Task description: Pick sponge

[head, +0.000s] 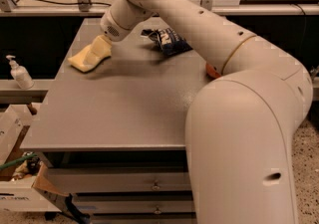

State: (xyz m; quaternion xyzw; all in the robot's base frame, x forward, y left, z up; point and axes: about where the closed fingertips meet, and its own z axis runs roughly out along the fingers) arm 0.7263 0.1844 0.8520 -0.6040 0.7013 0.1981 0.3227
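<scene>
The sponge [79,62] is a pale yellow foam pad lying flat at the far left of the grey table [114,113]. My gripper [100,50] reaches down from the arm's wrist onto the sponge's right end and overlaps it. Its pale yellow tip blends with the sponge, so where they meet is hard to make out. The sponge still rests on the table top.
A dark blue snack bag [167,41] lies at the table's back middle. A red apple [212,71] is mostly hidden behind my arm. A soap bottle [19,72] stands on a ledge to the left. Cardboard boxes [12,128] sit on the floor at the lower left.
</scene>
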